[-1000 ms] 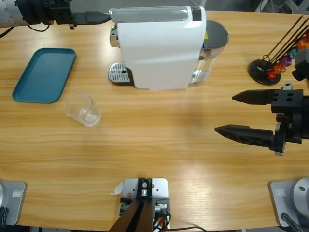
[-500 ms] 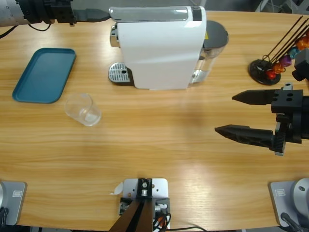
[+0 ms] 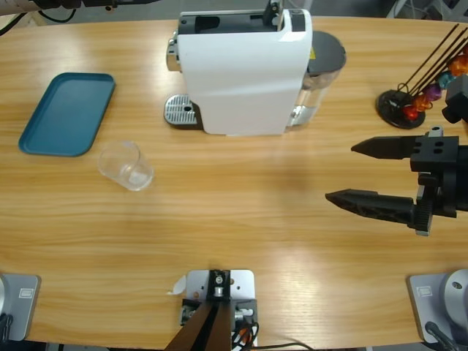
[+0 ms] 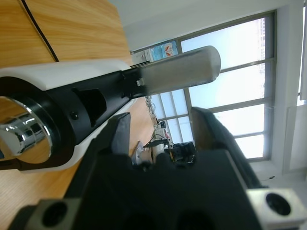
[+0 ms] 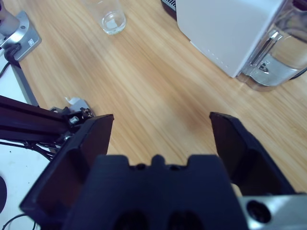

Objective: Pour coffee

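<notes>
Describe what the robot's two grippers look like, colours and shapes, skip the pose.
The right gripper has two long matte black jaws tapering to points, on a blocky black body with a toothed gear edge and screw holes. The left gripper shows the same black jaws and body, with silver-grey corner brackets.

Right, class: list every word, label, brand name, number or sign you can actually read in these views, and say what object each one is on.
None can be read.
Yellow label on the coffee machine, beside its water tank: mostly hidden, unreadable.
Red-and-blue sign by the window in the left wrist view: too small and blurred.
Clear tumbler, teal tray, capsule stand, right gripper: no visible text.
</notes>
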`<action>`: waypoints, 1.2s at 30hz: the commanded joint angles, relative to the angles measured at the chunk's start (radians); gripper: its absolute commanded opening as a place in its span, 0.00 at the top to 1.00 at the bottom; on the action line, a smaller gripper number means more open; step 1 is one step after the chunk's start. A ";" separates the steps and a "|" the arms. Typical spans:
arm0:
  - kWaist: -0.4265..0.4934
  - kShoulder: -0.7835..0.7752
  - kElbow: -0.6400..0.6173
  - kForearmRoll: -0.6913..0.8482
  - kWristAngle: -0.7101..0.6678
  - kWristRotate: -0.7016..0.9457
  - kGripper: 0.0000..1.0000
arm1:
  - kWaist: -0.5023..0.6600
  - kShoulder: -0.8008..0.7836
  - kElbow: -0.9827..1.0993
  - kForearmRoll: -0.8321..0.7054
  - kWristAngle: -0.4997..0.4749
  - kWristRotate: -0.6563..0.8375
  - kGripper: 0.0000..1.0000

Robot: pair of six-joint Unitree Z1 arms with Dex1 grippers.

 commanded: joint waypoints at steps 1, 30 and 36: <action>-0.005 -0.223 0.063 0.163 -0.008 0.258 0.46 | 0.011 -0.052 0.038 -0.002 -0.079 0.026 0.15; -0.262 -0.690 0.035 1.224 0.925 0.969 0.15 | -0.248 -0.132 -0.077 0.231 -0.426 0.227 0.13; -0.269 -0.665 0.074 1.206 0.951 0.960 0.15 | -0.458 -0.037 -0.224 0.280 -0.474 0.213 0.13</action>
